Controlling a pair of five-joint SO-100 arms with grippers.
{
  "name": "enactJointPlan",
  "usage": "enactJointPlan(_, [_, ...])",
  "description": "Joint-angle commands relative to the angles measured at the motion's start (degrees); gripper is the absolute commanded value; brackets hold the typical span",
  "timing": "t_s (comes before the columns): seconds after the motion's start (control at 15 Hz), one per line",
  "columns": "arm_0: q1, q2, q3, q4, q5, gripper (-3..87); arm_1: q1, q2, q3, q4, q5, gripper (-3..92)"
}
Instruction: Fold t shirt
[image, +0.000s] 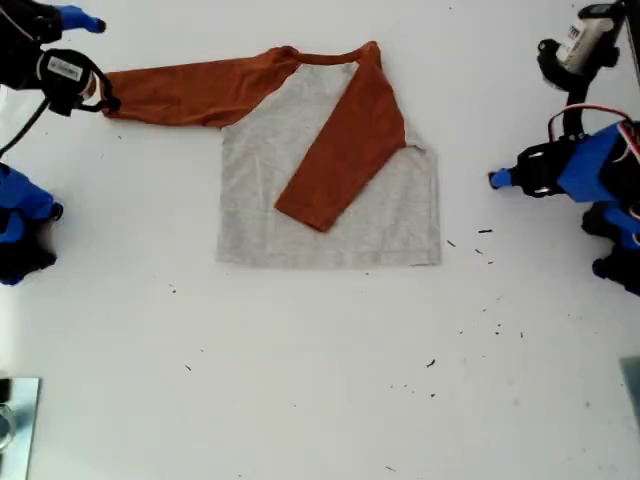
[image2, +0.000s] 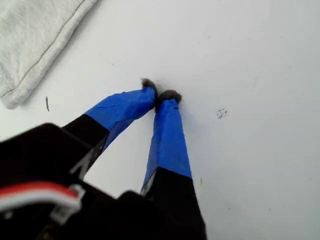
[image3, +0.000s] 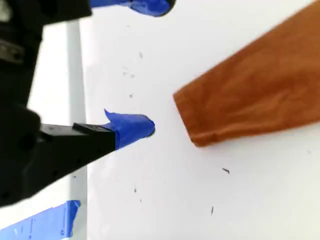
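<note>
The t shirt (image: 330, 195) was laid flat on the white table (image: 320, 400), slightly toward twelve o'clock of centre in the exterior view, one sleeve folded across the grey body, the other stretched toward nine o'clock. My first gripper (image2: 161, 95) was closed, holding nothing, near the hem. My second gripper (image3: 147, 67) was spread open beside the outstretched cuff (image3: 200, 117).
</note>
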Motion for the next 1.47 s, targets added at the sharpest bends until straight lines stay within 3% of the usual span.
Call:
enactJointPlan(0.0, [-2.29,-4.48,2.2,-7.56,1.41,31.6,0.53,0.35,0.09,0.53,-0.88,3.5])
enactJointPlan(0.2, [-1.76,-15.29,8.26,-19.6,1.49,31.5,0.26,0.44,0.18,0.53,-0.79,3.5])
enactJointPlan(0.33, [-0.79,-22.15,8.44,-24.08,2.11,28.6,0.18,0.44,0.18,0.53,-0.79,3.5])
enactJointPlan(0.53, [-0.7,-30.94,8.09,-29.09,5.01,7.6,0.0,0.53,0.26,0.62,-0.53,3.5])
enactJointPlan(0.6, [-0.09,-28.04,8.17,-28.04,4.92,-0.3,0.0,0.62,0.35,0.62,-0.53,3.5])
enactJointPlan(0.8, [8.17,-10.37,2.37,-19.07,2.2,-0.3,0.09,0.7,0.35,0.7,-0.26,3.5])
enactJointPlan(0.93, [19.6,-9.58,-10.37,-12.74,-3.25,-0.3,0.26,0.7,0.35,0.7,-0.09,3.5])
enactJointPlan(1.07, [34.98,-18.37,-29.27,-10.28,-7.56,-0.3,0.35,0.7,0.35,0.7,-0.09,3.5])
enactJointPlan(1.13, [42.8,-26.72,-42.8,-10.02,-5.27,-0.3,0.44,0.7,0.44,0.7,0.09,3.5])
enactJointPlan(1.2, [51.59,-39.2,-64.78,-8.88,4.57,8.5,0.44,0.7,0.44,0.79,0.26,3.5])
enactJointPlan(1.27, [58.45,-49.22,-83.94,-6.5,10.11,32.6,0.53,0.7,0.44,0.79,0.44,3.5])
enactJointPlan(1.33, [60.29,-47.81,-80.95,-10.99,13.8,31.9,0.53,0.7,0.44,0.79,0.53,3.5])
enactJointPlan(1.4, [57.13,-45.88,-76.73,-6.15,9.32,16.2,0.53,0.7,0.44,0.88,0.7,3.5])
